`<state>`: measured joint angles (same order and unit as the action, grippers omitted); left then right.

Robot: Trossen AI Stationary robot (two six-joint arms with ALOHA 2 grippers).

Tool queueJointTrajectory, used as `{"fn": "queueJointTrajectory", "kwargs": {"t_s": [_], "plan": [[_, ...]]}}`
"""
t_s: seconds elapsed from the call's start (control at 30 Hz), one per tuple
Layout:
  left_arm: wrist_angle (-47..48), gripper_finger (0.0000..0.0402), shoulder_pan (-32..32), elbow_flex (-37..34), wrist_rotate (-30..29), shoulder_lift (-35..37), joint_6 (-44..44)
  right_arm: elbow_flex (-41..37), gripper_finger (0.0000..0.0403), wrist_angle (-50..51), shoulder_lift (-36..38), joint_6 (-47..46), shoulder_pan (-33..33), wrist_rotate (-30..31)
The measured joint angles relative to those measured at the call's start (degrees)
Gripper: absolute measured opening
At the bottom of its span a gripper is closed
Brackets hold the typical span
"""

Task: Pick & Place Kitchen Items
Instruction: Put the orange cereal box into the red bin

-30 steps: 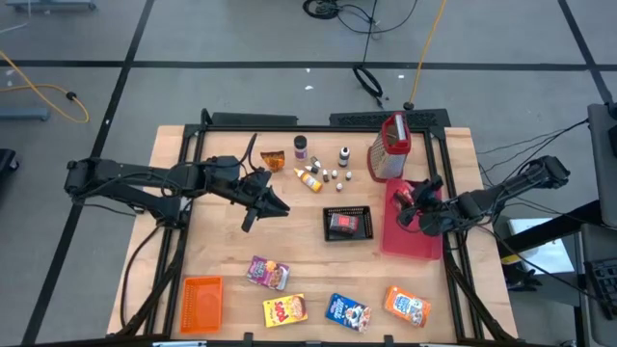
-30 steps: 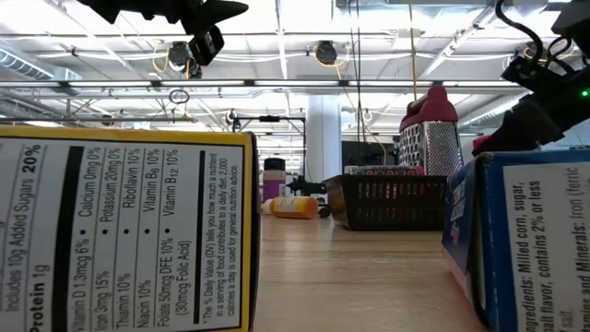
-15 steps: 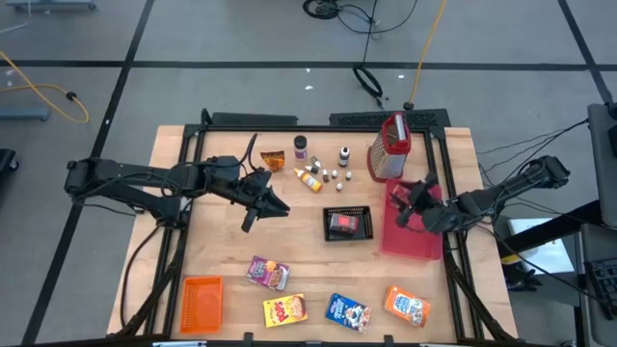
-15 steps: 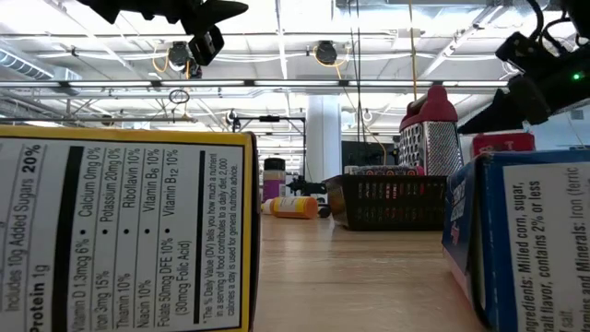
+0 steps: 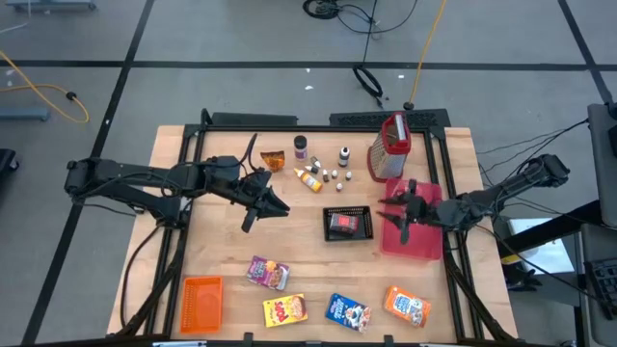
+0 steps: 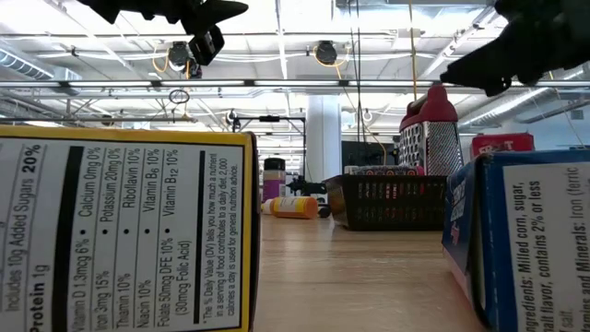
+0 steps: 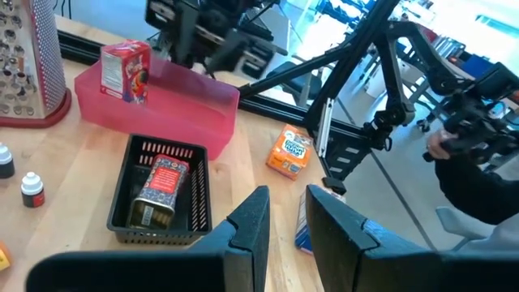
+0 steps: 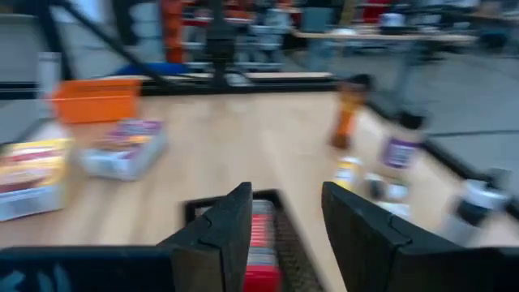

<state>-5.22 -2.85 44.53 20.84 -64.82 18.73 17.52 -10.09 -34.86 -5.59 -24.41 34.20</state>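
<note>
Right gripper [image 5: 396, 214] moved off red box [image 7: 126, 70], swung toward black basket [image 5: 347, 223]; fingers [image 8: 227, 223] parted, nothing between them. Red box upright in red tray [image 5: 424, 246], released. Can [image 7: 156, 188] lies in basket. Left gripper [image 5: 277, 205] hovers above desk [image 5: 222, 246], narrow gap between fingers, empty. Cereal boxes [image 5: 348, 310] along near edge.

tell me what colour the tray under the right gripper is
Red tray, clearest in the high view; the right gripper hangs over it.
</note>
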Motion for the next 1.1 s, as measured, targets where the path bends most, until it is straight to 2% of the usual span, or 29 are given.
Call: {"fn": "queueJointTrajectory", "kwargs": {"t_s": [0.17,0.33,0.6,0.87,1.1], "plan": [[0.29,0.0081,0.0,0.0,-0.02,0.0,-0.47,0.03,0.0141,-7.89,-6.18,0.4,-4.48,-1.49],[0.36,0.0081,0.0,0.0,-1.11,0.0,-0.54,4.48,0.0141,-8.93,-12.92,0.52,-9.08,-1.03],[1.35,0.0081,0.0,0.0,-1.57,0.0,-0.6,15.41,0.0141,-8.09,-26.56,1.32,-14.7,-0.36],[4.0,0.0081,0.0,0.0,-1.6,0.0,-0.58,26.5,0.0141,-6.42,-41.31,-2.64,-20.22,-0.18],[4.17,0.0081,0.0,0.0,-1.72,0.0,-0.51,37.53,0.0141,0.3,-50.6,-7.01,-24.42,0.33]]}}
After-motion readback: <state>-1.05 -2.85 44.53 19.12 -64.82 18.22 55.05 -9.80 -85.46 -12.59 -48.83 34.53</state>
